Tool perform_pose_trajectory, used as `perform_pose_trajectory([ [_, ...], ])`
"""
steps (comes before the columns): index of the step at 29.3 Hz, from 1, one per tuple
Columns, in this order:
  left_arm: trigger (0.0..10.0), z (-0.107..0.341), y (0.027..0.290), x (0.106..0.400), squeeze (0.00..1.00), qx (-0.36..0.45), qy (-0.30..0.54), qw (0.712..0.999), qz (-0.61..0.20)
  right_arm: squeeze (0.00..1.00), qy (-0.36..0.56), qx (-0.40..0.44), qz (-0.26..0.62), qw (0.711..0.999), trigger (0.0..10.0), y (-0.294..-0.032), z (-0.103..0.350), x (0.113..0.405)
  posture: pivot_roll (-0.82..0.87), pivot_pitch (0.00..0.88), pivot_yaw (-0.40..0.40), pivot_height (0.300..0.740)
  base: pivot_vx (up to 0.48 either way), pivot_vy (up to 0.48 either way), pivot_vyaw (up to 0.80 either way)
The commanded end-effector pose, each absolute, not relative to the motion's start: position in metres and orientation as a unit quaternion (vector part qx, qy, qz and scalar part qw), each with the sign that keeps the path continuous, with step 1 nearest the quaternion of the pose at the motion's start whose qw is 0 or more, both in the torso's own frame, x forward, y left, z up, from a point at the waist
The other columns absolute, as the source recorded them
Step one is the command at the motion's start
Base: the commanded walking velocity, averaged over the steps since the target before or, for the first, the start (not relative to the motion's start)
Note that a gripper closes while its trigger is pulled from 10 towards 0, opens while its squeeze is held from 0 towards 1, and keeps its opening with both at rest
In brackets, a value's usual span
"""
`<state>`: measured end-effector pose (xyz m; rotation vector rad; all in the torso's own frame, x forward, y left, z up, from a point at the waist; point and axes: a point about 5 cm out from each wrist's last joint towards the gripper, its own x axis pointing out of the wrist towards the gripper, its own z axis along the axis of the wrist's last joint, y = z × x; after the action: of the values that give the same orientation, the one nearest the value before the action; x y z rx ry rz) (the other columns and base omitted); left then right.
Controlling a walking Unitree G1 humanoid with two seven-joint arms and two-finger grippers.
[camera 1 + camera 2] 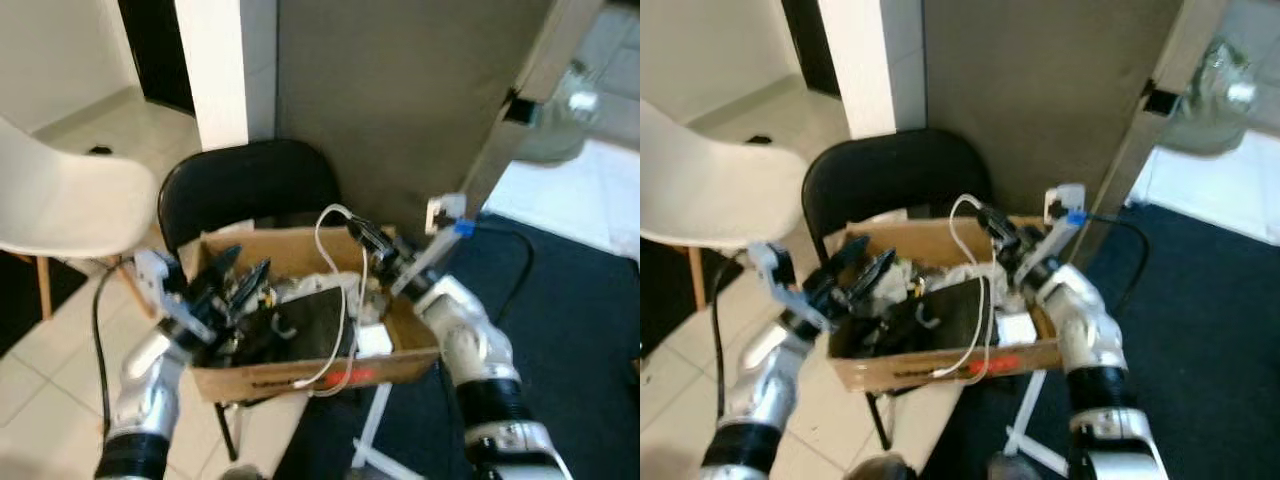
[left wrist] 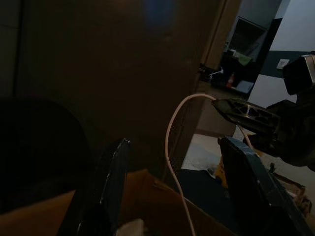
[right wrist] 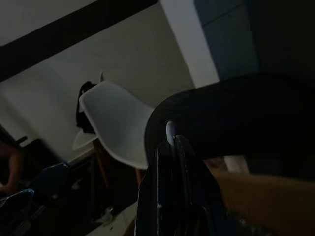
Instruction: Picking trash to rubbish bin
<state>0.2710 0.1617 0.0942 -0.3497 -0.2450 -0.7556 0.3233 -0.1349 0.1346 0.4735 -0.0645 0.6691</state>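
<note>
The white cable (image 1: 334,290) is the trash in hand here: it rises in a thin loop above the cardboard box (image 1: 300,375) that stands on the seat of the black chair (image 1: 250,185), and its lower part hangs down over the front wall of the box. I judge that it is light and very soft, so it will bend, swing and maybe catch on the other things in the box when it is pulled; a firm pinch near the top of the loop seems the best place to take it, and this is where it is taken. On the left side stands a white chair (image 1: 60,200). Next to it, the left gripper (image 1: 235,280) is held low over the left part of the box, its arm bent at the elbow, the two black fingers (image 2: 113,172) spread apart with nothing between them. In the box lie a dark flat object and some white things, too blurred to name. On the right, the right gripper (image 1: 368,240) reaches forward and up over the back right corner of the box, with its fingers pressed together on the cable, which the right wrist view shows as a pale tip at the fingertips (image 3: 172,142).
</note>
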Motion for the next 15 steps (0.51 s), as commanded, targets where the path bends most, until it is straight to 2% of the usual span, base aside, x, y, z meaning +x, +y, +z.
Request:
perform_pose_trajectory([
  [1,10.0,0.095,0.1598,0.2713,0.0,-0.168,-0.115,0.906,-0.372,0.0,-0.032,0.224,0.322,0.919,10.0,-0.1383,0.1355,0.3233,0.01,0.0,-0.027,0.74,0.48,0.0,0.0],
  [6,10.0,0.0948,0.1596,0.2716,0.0,-0.172,-0.115,0.907,-0.368,0.0,-0.032,0.224,0.322,0.919,10.0,-0.1385,0.1353,0.3232,0.01,0.0,-0.025,0.74,0.45,0.0,0.0],
  [15,10.0,0.095,0.16,0.2723,0.0,-0.171,-0.114,0.907,-0.367,0.0,-0.034,0.208,0.329,0.921,10.0,-0.1383,0.1383,0.323,0.01,0.0,-0.027,0.74,0.0,0.0,0.0],
])
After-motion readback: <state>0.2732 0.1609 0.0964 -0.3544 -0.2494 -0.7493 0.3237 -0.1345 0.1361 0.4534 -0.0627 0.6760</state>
